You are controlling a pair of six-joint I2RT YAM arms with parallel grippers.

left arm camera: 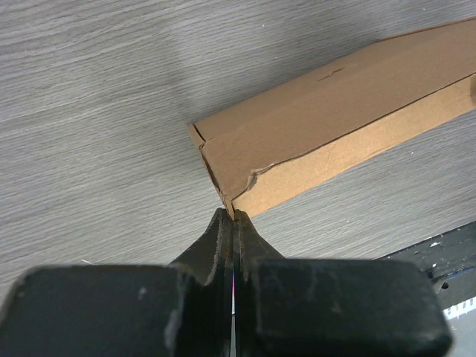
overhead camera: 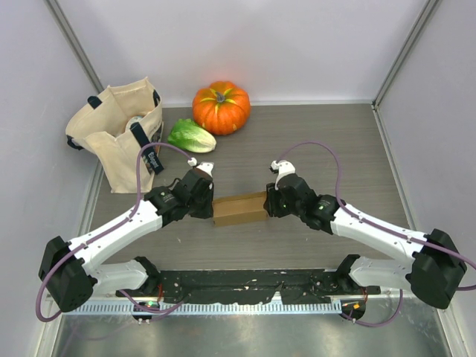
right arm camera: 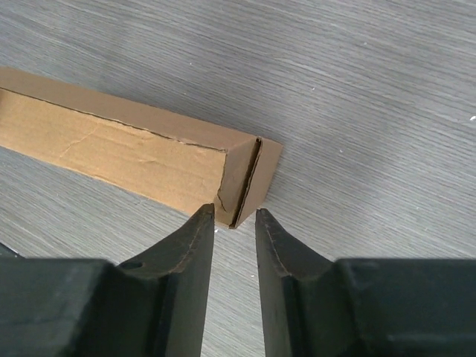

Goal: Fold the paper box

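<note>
The paper box (overhead camera: 239,210) is a tan cardboard piece folded into a long shallow box, lying on the grey table between both grippers. My left gripper (overhead camera: 210,202) is at its left end. In the left wrist view the jaws (left arm camera: 232,216) are shut, pinching the thin cardboard edge at the near corner of the box (left arm camera: 327,126). My right gripper (overhead camera: 269,202) is at the right end. In the right wrist view it (right arm camera: 235,216) is open a little, with the end corner of the box (right arm camera: 134,149) just at the gap between the tips, not clamped.
An orange pumpkin (overhead camera: 221,106) and a green lettuce (overhead camera: 192,136) lie at the back. A beige tote bag (overhead camera: 119,141) stands back left. A black base rail (overhead camera: 245,282) runs along the near edge. Walls close in both sides.
</note>
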